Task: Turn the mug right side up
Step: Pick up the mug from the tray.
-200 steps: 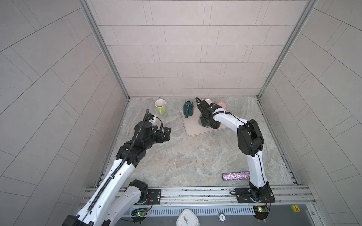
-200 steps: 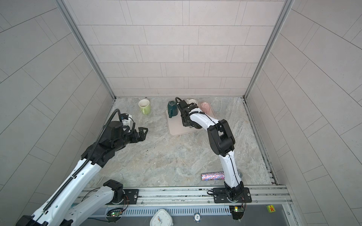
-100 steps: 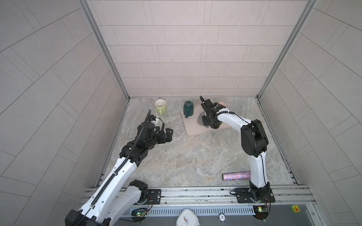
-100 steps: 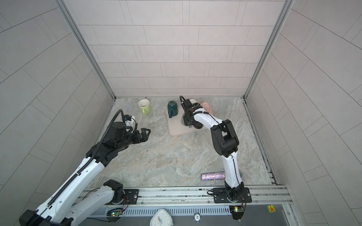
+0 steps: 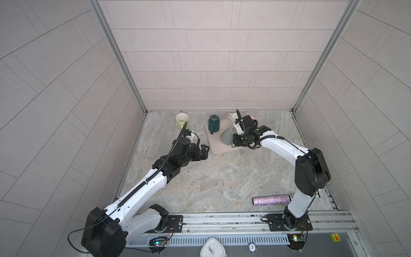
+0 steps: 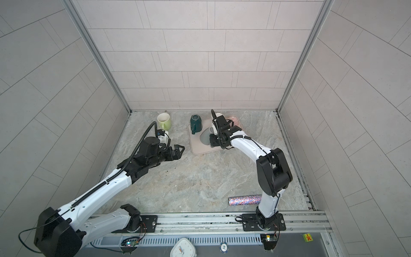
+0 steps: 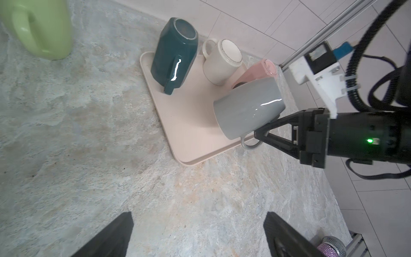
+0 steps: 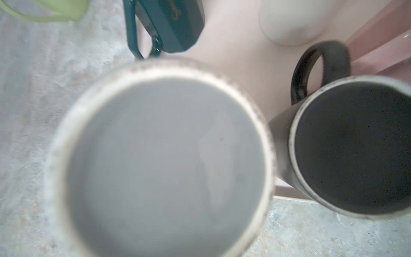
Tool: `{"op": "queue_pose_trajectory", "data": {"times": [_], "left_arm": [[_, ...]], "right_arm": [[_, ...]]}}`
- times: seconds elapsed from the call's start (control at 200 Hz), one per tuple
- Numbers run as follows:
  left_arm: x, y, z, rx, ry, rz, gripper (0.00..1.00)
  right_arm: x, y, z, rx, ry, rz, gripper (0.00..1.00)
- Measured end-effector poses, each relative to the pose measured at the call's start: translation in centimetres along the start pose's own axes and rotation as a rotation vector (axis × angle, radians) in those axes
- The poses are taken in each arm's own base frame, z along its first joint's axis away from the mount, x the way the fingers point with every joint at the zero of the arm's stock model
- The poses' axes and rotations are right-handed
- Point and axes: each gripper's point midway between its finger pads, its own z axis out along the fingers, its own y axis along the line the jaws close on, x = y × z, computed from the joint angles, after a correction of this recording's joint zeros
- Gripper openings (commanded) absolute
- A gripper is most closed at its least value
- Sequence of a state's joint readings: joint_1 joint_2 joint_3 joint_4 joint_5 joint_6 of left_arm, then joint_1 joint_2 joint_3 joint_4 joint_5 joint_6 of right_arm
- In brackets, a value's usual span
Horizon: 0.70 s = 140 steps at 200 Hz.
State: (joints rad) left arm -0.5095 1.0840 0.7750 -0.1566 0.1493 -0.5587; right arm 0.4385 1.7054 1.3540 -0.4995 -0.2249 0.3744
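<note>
the right gripper [image 7: 264, 130] is shut tight on the grey mug [image 7: 248, 109], near its handle, and holds it tipped on its side over the pale tray [image 7: 178, 124]. the left gripper [image 5: 203, 152] is wide open and holds nothing, above the table [image 5: 222, 178] just beside the tray. a gold mark on the dark green mug [image 8: 175, 20] is too blurry to read. a round chip [image 5: 252, 246] at the front says "10".
</note>
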Motion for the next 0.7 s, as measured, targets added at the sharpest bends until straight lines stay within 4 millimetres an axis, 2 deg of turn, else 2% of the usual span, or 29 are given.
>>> {"op": "queue_pose_trajectory", "data": {"times": [0.155, 0.315, 0.535, 0.701], "left_arm": [[-2.2, -1.8, 0.1, 0.076, -0.088, -0.008, 0.97], [-4.3, -4.3, 0.3, 0.195, -0.163, -0.005, 0.97], [-4.9, -6.9, 1.9, 0.329, -0.179, -0.014, 0.97], [-4.6, -8.5, 3.3, 0.426, -0.164, -0.024, 0.95]], "right_arm": [[-1.6, -0.1, -3.4, -0.084, -0.125, 0.058, 0.00], [-1.7, -0.8, -5.7, -0.143, -0.223, 0.123, 0.00], [-2.6, -0.2, -8.1, -0.226, -0.295, 0.160, 0.00], [-2.8, 0.1, -9.2, -0.284, -0.327, 0.195, 0.00]]}}
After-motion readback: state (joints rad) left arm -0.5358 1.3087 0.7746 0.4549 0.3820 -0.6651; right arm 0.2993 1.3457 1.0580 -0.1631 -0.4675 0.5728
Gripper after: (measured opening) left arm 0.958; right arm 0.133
